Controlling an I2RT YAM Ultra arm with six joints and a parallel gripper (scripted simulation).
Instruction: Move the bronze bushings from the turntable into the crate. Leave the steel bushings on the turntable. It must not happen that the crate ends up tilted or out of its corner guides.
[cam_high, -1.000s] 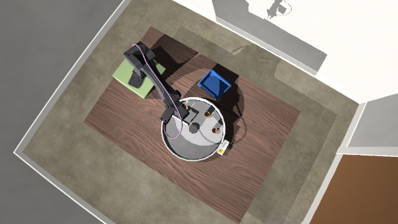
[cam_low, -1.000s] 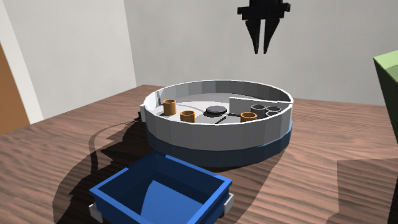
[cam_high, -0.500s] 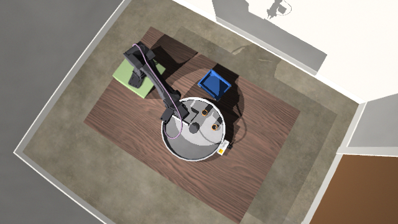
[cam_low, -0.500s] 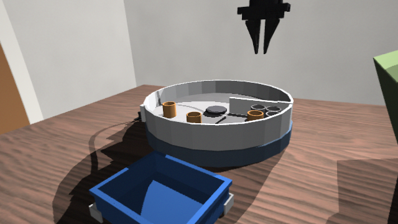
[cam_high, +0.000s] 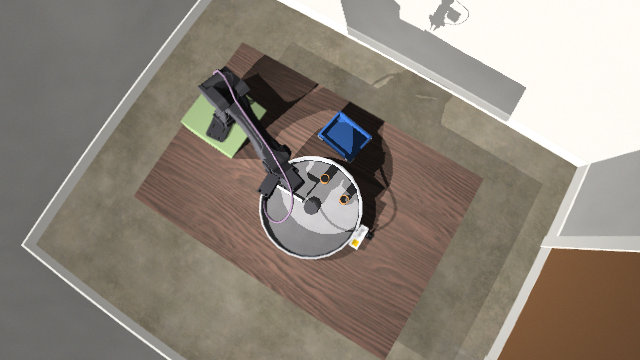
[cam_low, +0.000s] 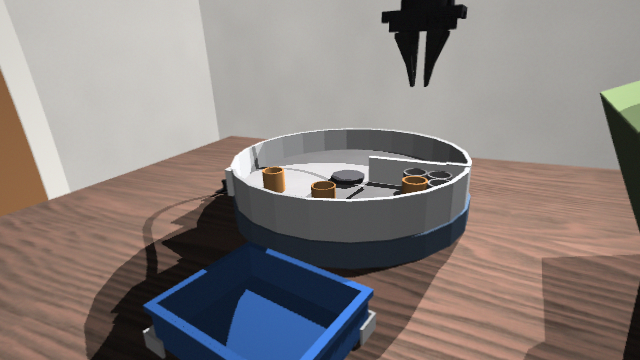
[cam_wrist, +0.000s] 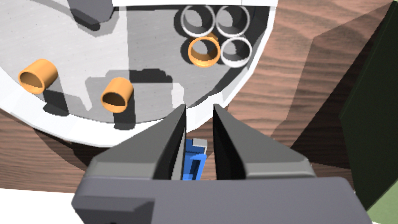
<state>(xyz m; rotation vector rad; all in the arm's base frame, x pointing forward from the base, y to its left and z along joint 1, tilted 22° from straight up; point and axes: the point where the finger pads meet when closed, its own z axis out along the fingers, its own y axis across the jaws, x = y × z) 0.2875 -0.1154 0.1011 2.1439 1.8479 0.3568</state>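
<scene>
Toward the counter's (cam_high: 210, 200) (cam_low: 510, 210) (cam_wrist: 310, 25) long edge farther from the crate (cam_high: 330, 123) (cam_low: 190, 330) (cam_wrist: 189, 174), the nearest bronze bushing (cam_low: 414, 187) (cam_wrist: 204, 64) stands upright beyond my gripper (cam_high: 294, 183) (cam_low: 419, 86) (cam_wrist: 199, 112), beside steel bushings (cam_low: 415, 175) (cam_wrist: 236, 65). I have the fingers slightly parted, grasping nothing.

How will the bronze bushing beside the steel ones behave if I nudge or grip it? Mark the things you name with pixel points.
The bronze bushing (cam_low: 414, 186) (cam_wrist: 203, 65) is a short upright tube, so a low push would probably slide it, while a high one might tip it. Once on its side, its round wall would likely roll. The steel bushings (cam_low: 440, 174) (cam_wrist: 236, 65) crowd it, so a nudge their way may shift them too.
</scene>
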